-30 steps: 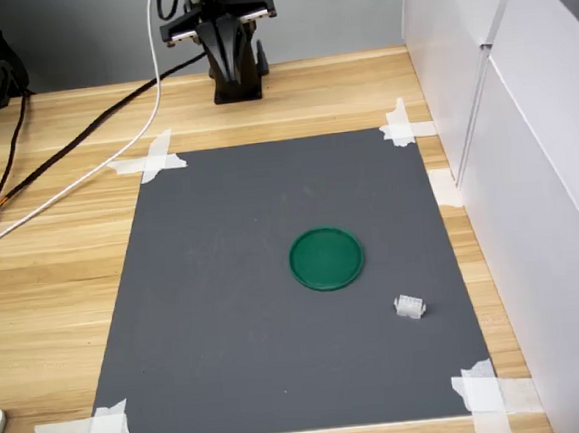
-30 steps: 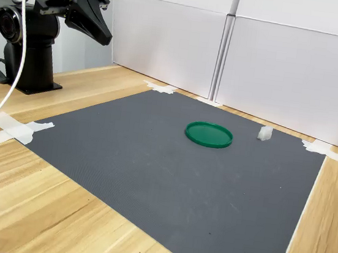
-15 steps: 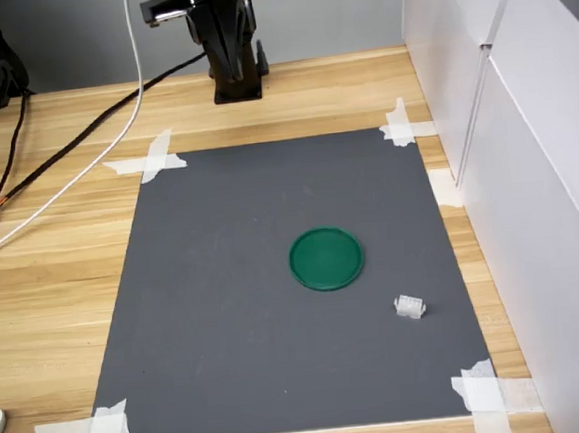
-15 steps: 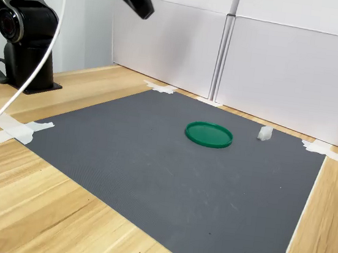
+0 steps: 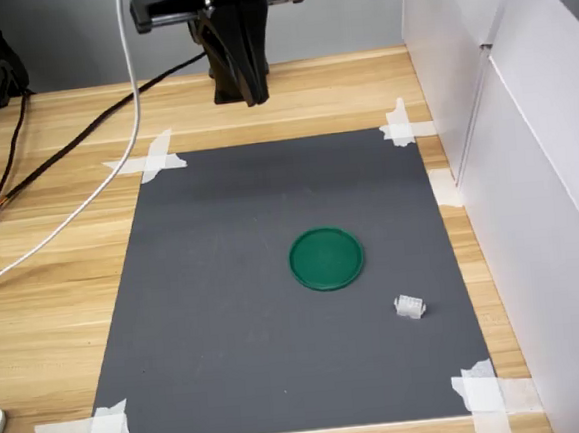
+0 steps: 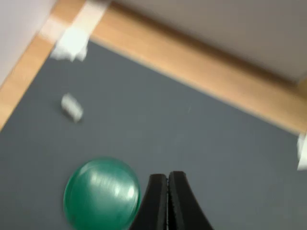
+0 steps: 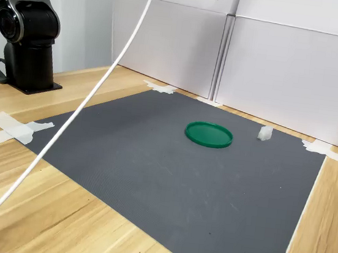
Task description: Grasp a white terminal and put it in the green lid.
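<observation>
A light wooden table (image 5: 62,254) is carrying a dark grey mat (image 5: 274,278) taped down at its corners, with white panels (image 5: 526,158) standing along the first exterior view's right. Nearest in the first exterior view, the white terminal (image 5: 409,306) is lying on the mat, close to the green lid (image 5: 326,259) but apart from it. The lid is sitting flat near the mat's middle with nothing in it. Farther back, the end effector (image 5: 251,97) is hanging above the mat's far edge, its black fingers (image 6: 156,201) pressing together on nothing in the wrist view. A white cable (image 7: 93,92) is trailing from the arm.
</observation>
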Robot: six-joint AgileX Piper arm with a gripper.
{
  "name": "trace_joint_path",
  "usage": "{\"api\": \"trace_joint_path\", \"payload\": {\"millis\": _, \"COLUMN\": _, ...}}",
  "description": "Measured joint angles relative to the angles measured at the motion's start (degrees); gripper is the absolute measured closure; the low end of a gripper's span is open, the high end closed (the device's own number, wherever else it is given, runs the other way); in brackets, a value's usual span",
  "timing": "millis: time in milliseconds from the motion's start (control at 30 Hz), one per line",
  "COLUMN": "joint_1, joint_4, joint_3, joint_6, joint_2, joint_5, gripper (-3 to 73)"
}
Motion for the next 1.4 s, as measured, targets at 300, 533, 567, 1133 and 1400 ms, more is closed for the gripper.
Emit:
{"api": "trace_joint_path", "payload": {"millis": 300, "joint_1": 0.0, "joint_4": 0.19, "joint_3": -12.51, "joint_6": -9.03, "joint_2": 13.33, "joint_5": 8.32, "gripper": 71.6}}
{"api": "trace_joint_path", "payload": {"millis": 533, "joint_1": 0.0, "joint_4": 3.3, "joint_3": -22.53, "joint_6": -21.89, "joint_2": 21.63, "joint_5": 18.64, "gripper": 71.6}}
{"api": "trace_joint_path", "payload": {"millis": 567, "joint_1": 0.07, "joint_4": 3.5, "joint_3": -23.66, "joint_6": -23.03, "joint_2": 22.53, "joint_5": 19.79, "gripper": 71.6}}
{"api": "trace_joint_path", "payload": {"millis": 1133, "joint_1": 10.56, "joint_4": -3.13, "joint_3": -28.97, "joint_6": -24.69, "joint_2": 29.87, "joint_5": 25.83, "gripper": 56.0}}
{"api": "trace_joint_path", "payload": {"millis": 1400, "joint_1": 13.95, "joint_4": -6.2, "joint_3": -29.3, "joint_6": -19.11, "joint_2": 32.52, "joint_5": 23.28, "gripper": 17.8}}
